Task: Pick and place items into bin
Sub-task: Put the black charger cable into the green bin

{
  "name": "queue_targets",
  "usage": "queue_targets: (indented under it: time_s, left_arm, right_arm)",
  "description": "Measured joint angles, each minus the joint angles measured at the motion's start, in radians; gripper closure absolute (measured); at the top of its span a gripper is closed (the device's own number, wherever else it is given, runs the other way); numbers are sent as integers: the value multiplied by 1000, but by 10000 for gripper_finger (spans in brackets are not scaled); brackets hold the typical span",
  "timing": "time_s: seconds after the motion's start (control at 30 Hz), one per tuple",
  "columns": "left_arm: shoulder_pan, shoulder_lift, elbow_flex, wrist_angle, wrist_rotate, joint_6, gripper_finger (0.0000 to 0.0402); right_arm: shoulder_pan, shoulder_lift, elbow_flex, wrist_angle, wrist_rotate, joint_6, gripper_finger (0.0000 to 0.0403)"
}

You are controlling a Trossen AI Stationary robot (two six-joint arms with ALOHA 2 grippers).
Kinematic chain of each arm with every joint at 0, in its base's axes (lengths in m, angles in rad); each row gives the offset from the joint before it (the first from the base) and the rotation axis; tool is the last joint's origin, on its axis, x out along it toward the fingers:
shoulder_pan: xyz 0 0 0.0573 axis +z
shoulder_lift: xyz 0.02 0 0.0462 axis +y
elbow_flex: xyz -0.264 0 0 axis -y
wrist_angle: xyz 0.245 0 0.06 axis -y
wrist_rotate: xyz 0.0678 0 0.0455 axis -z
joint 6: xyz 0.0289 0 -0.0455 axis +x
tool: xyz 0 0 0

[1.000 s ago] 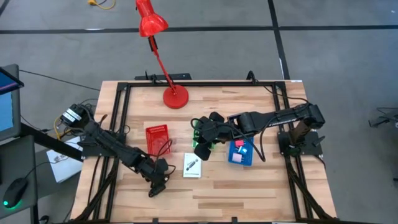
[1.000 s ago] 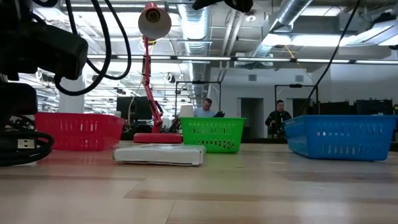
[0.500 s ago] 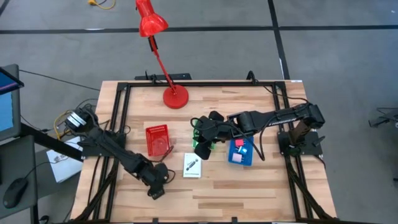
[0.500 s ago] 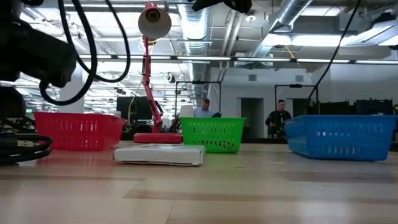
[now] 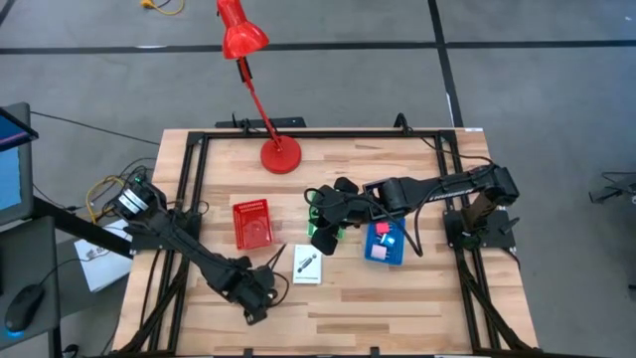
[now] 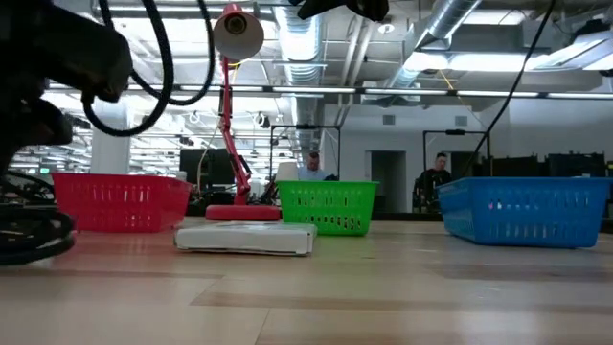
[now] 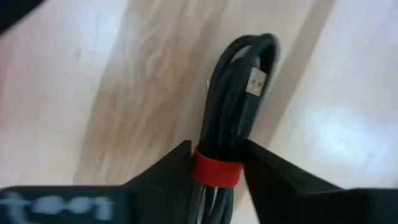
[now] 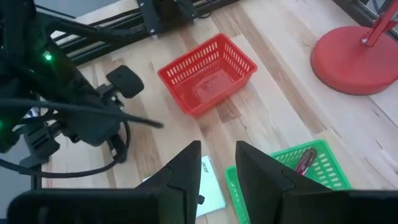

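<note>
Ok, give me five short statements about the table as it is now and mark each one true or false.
1. The left gripper is shut on the coiled dark cable. True.
2. The red basket is full of items. False: it looks empty.
3. The blue basket holds a pink block. True.
4. The white card lies inside the green basket. False: it lies flat on the table, beside that basket.
5. The right gripper holds the red desk lamp. False: its fingers are open with nothing between them, and the lamp stands apart.
</note>
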Motion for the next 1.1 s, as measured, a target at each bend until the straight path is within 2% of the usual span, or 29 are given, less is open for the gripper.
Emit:
queue_targets:
  time_s: [0.2, 0.3, 0.43, 0.63, 0.8, 0.97, 1.03, 1.1]
  left_arm:
    - [1, -5, 50, -4, 27, 51, 374]
    - [1, -5, 98, -14, 19, 97, 377]
    - [4, -5, 175, -99, -46, 138, 377]
    - [44, -6, 276, -254, -193, 219, 377]
    - [159, -7, 330, -210, -263, 399, 379]
    - [336, -7, 357, -165, -392, 537, 377]
    - [410, -7, 356, -88, -381, 591, 377]
    - [472, -7, 355, 15, -327, 638, 378]
  right_arm:
    - [3, 0, 0, -14, 0, 1, 310]
    - [8, 0, 0, -22, 0, 3, 310]
    - [36, 0, 0, -64, 1, 38, 310]
    - [148, 0, 0, -326, 13, 180, 310]
    - [248, 0, 0, -554, 72, 388, 310]
    - [333, 0, 0, -626, 248, 549, 310]
    - [358, 0, 0, -635, 294, 607, 310]
    - [379, 0, 0, -646, 315, 635, 310]
